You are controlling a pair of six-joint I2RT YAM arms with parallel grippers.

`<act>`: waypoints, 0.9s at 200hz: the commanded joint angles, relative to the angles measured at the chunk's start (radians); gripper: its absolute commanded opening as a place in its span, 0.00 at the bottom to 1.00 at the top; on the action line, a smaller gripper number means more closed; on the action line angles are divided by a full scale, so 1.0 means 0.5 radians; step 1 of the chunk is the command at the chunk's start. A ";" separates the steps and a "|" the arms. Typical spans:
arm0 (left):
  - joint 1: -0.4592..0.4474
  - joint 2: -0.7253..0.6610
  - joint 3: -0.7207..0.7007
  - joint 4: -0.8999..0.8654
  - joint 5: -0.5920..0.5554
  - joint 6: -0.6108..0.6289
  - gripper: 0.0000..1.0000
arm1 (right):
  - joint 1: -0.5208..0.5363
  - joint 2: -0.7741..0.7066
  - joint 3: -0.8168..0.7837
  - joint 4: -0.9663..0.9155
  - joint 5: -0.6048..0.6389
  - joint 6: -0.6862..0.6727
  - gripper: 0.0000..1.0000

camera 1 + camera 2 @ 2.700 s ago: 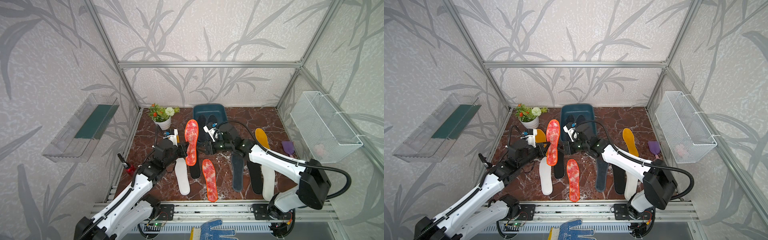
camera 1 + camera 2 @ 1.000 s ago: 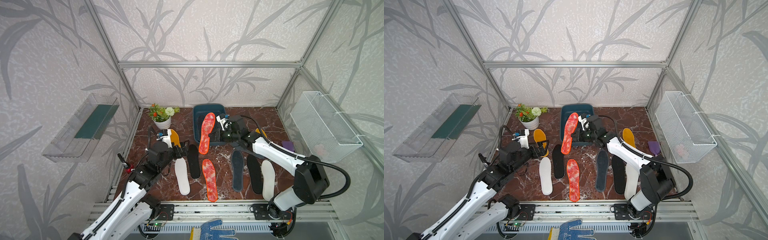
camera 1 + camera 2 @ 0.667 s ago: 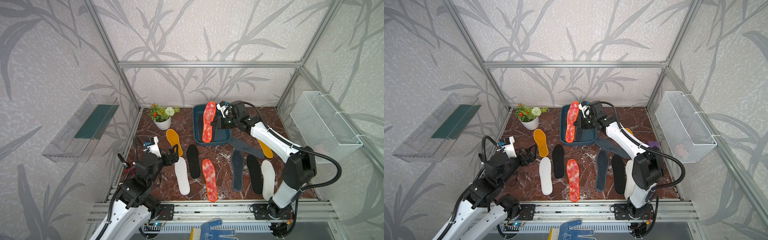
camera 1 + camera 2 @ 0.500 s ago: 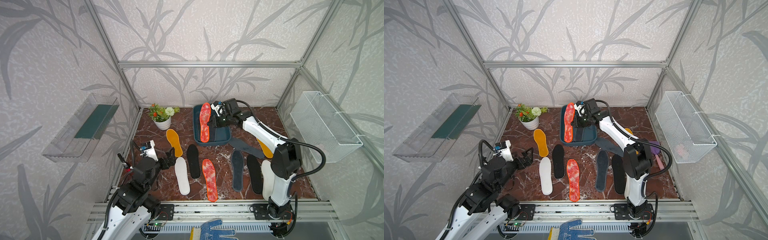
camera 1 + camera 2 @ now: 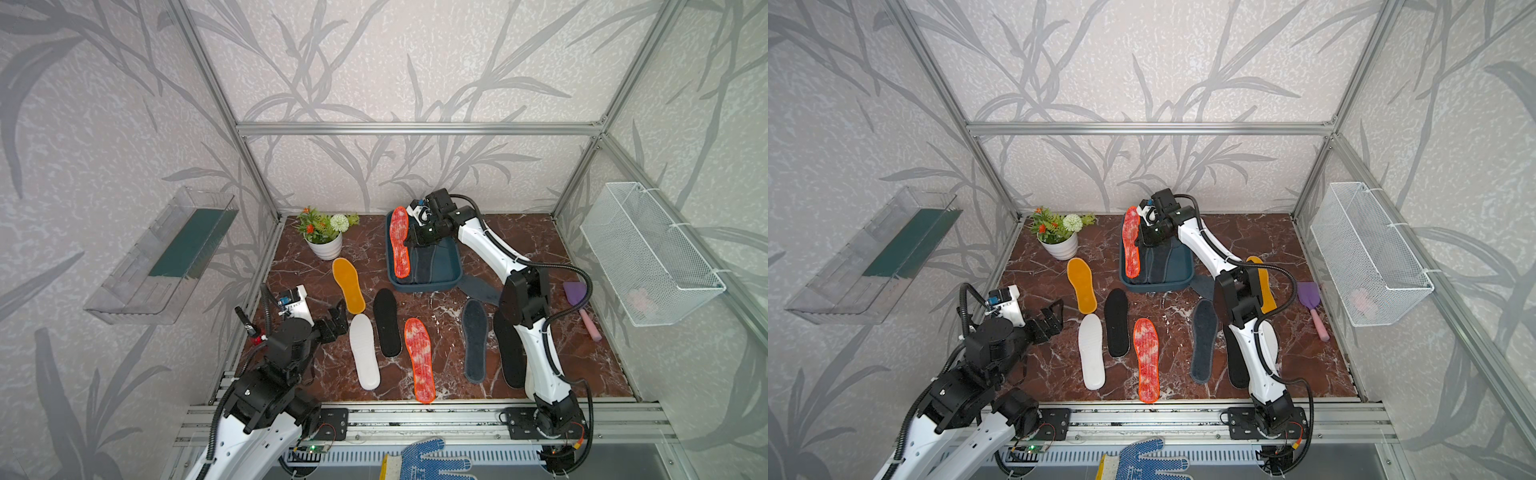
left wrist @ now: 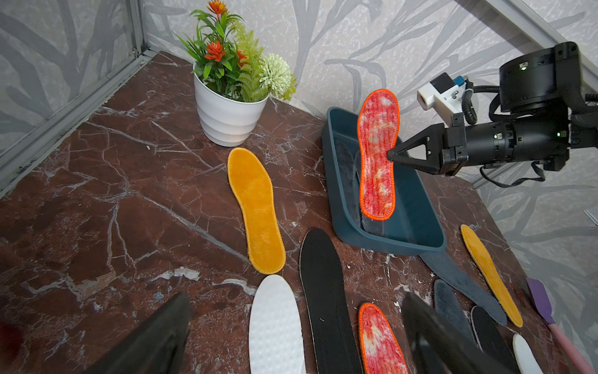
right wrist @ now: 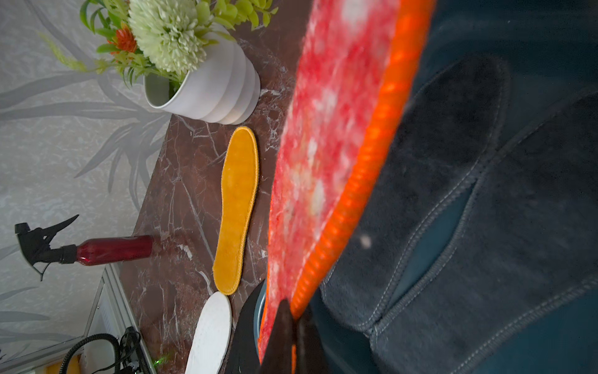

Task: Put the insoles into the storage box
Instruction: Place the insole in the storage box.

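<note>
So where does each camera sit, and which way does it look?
Both top views: high over the front rail, looking down at the marble table; left arm, right arm, left gripper and right gripper show.
Left wrist: on the left arm, low, facing the storage box; its own open fingers show.
Right wrist: above the box, along the held red-orange insole; its shut fingertips show.
Shared by both wrist views: flower pot, mustard insole.

Twelve insoles (image 5: pixel 419 359), one storage box (image 5: pixel 424 286), one bench (image 5: pixel 299 270).
By colour: two red-orange insoles (image 5: pixel 400 241) (image 6: pixel 382 340); two mustard yellow insoles (image 5: pixel 348 284) (image 6: pixel 489 272); two white insoles (image 5: pixel 364 351) (image 6: pixel 526 356); two black insoles (image 5: pixel 386 322) (image 5: pixel 507 357); four dark grey insoles (image 5: pixel 473 340) (image 5: pixel 478 286) (image 7: pixel 437 162) (image 7: pixel 534 226); also one potted plant (image 5: pixel 324 237), one wire basket (image 5: pixel 648 257), one clear shelf (image 5: pixel 166 257), one purple scoop (image 5: pixel 584 309), one spray bottle (image 7: pixel 113 249), one dotted glove (image 5: pixel 428 461) and two robot arms (image 5: pixel 266 395) (image 5: pixel 536 349).
</note>
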 commanded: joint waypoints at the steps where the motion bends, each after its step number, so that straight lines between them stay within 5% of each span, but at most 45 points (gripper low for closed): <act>1: 0.005 0.005 0.003 -0.061 -0.055 -0.009 0.99 | -0.013 0.143 0.255 -0.214 -0.002 -0.049 0.00; 37: 0.005 0.008 0.006 -0.072 -0.058 -0.008 0.99 | -0.017 0.366 0.555 -0.350 0.004 -0.058 0.00; 180: 0.004 0.021 0.000 -0.074 -0.055 -0.023 0.99 | -0.041 0.635 0.649 -0.295 0.085 -0.074 0.00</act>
